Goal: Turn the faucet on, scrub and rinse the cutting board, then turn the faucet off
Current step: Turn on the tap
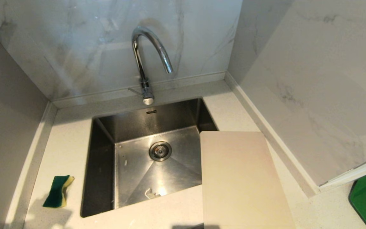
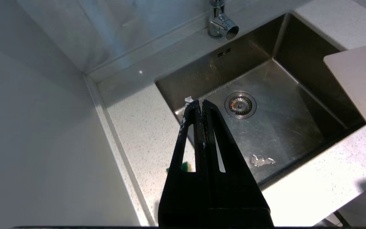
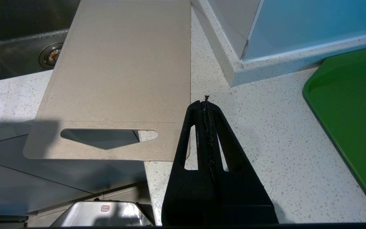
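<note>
One faucet (image 1: pixel 145 63) stands behind the sink (image 1: pixel 102 149), spout arching over it. One cutting board (image 1: pixel 240 181) lies flat on the worktop (image 1: pixel 65 149) right of the sink, one corner overhanging it, long axis running front-to-back, handle hole toward me. One sponge (image 1: pixel 57 191) lies left of the sink. My left gripper (image 2: pixel 202 103) hangs clenched and empty short of the sink; my right gripper (image 3: pixel 206 103), clenched and empty, is beside the board.
</note>
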Tool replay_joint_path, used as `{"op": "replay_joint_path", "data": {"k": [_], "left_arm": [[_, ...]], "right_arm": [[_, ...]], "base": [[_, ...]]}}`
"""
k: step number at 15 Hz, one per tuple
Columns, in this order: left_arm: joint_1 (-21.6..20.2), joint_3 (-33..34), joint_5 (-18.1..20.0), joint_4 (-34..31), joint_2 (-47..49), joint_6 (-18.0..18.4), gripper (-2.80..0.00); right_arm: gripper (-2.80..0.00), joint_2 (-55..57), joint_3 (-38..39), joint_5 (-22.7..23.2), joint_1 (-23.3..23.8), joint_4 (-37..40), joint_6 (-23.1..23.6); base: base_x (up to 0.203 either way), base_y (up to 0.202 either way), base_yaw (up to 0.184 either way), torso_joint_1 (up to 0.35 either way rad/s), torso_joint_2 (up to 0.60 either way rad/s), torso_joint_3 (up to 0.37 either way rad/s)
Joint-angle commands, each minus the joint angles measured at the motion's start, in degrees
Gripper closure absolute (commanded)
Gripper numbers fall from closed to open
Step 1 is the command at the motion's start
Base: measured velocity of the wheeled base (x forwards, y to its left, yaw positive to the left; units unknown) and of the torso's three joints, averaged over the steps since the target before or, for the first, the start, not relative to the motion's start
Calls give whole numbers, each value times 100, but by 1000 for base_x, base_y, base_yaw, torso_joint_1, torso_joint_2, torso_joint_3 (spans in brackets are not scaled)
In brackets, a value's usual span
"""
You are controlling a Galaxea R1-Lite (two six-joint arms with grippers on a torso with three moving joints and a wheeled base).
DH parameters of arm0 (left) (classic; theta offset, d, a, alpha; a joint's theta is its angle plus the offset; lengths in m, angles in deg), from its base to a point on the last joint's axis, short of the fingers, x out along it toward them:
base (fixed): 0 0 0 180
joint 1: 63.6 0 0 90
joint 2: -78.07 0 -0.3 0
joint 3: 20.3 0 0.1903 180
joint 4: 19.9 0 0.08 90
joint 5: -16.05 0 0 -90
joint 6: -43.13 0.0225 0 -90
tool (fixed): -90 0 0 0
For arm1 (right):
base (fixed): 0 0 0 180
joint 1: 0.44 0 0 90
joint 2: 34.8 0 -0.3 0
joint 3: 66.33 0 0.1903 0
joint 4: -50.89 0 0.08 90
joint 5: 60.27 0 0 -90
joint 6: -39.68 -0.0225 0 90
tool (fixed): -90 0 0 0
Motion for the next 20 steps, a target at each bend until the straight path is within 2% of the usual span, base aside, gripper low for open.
{"op": "replay_joint_path", "data": {"k": [1, 4, 6, 7, 10, 12, 14, 17, 20], "left_arm": [[51, -337, -5, -6, 668, 20, 0], [268, -822, -93, -13, 1265, 32, 0], [74, -1166, -41, -170, 1476, 54, 0], [-94, -1485, 58, -408, 1624, 59, 0], [-565, -2640, 689, -1579, 2139, 43, 0], [-651, -3027, 837, -1834, 2451, 53, 0], [-654, -3332, 805, -1929, 2784, 55, 0], [-581, -4226, 584, -2367, 3584, 56, 0], [-102, -4854, 25, -2446, 4478, 55, 0]], "right_arm": [[0, -4, 0, 1, 0, -1, 0], [0, -4, 0, 1, -2, -1, 0], [0, -4, 0, 1, 0, -1, 0], [0, -4, 0, 1, 0, -1, 0], [0, -4, 0, 1, 0, -1, 0], [0, -4, 0, 1, 0, -1, 0], [0, -4, 0, 1, 0, -1, 0], [0, -4, 0, 1, 0, -1, 0], [0, -4, 0, 1, 0, -1, 0]], "base": [[0, 0, 0, 0, 0, 0], [0, 0, 0, 0, 0, 0], [0, 0, 0, 0, 0, 0], [0, 0, 0, 0, 0, 0], [0, 0, 0, 0, 0, 0], [0, 0, 0, 0, 0, 0], [0, 0, 0, 0, 0, 0], [0, 0, 0, 0, 0, 0], [0, 0, 0, 0, 0, 0]]}}
